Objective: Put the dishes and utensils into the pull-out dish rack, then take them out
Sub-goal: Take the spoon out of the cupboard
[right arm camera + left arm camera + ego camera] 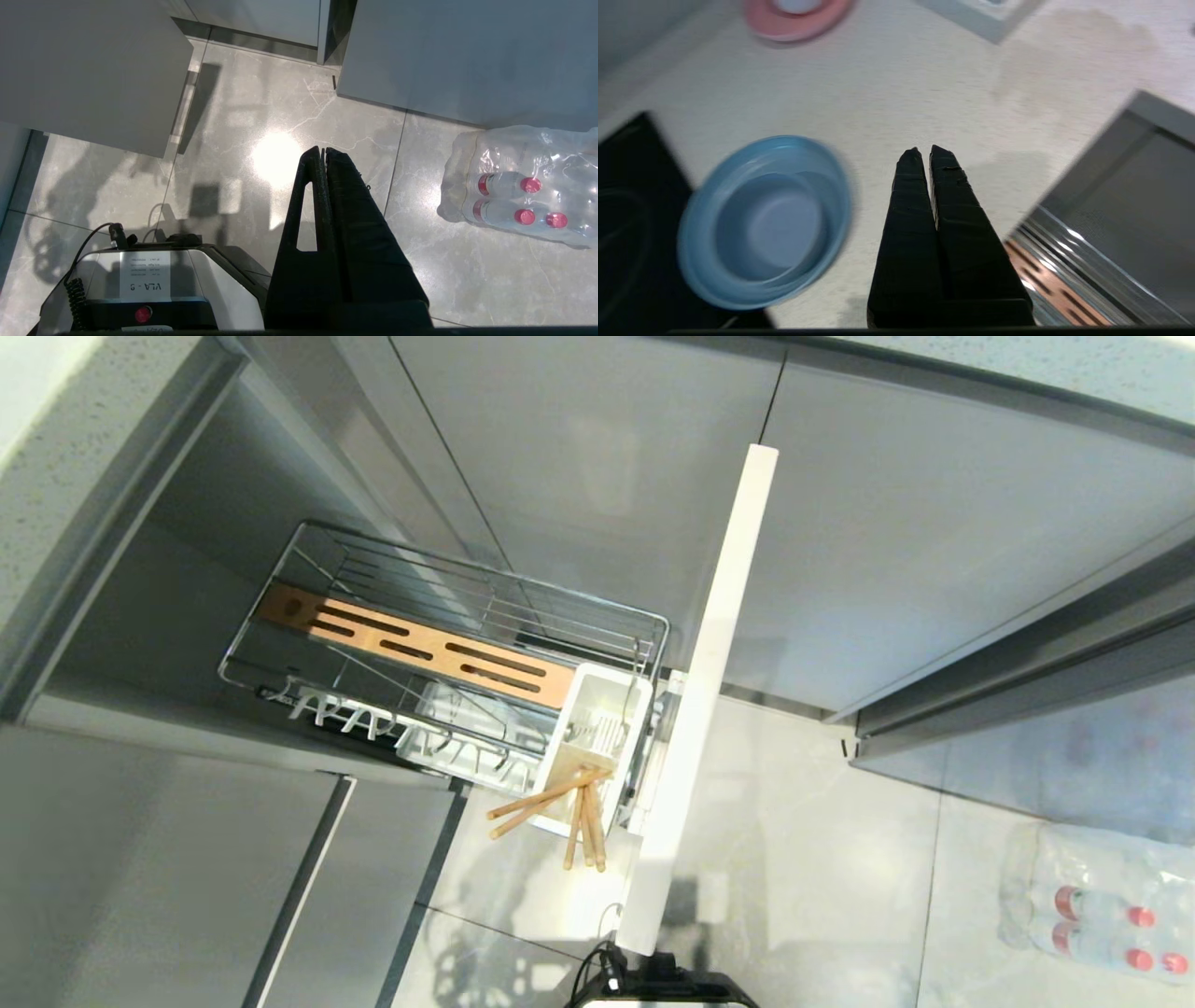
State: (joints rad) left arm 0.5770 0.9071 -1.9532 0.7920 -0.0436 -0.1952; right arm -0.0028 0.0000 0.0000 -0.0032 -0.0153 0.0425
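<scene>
1. The pull-out dish rack (448,653) is standing open, its white utensil caddy (597,728) holding wooden chopsticks (560,803).
2. The blue bowl (766,219) is sitting empty on the desk (924,93).
3. The left gripper (924,151) is hovering beside it, jaws pressed together, holding nothing.
4. The right gripper (323,150) is hanging over the floor (280,140), jaws together.

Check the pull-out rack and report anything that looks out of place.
The wooden chopsticks look odd: they sit in the white utensil caddy of the pull-out dish rack splayed apart, leaning far out over its edge above the floor rather than upright. The rack's plate slots hold no dishes. Nothing looks spilled or broken.
</scene>
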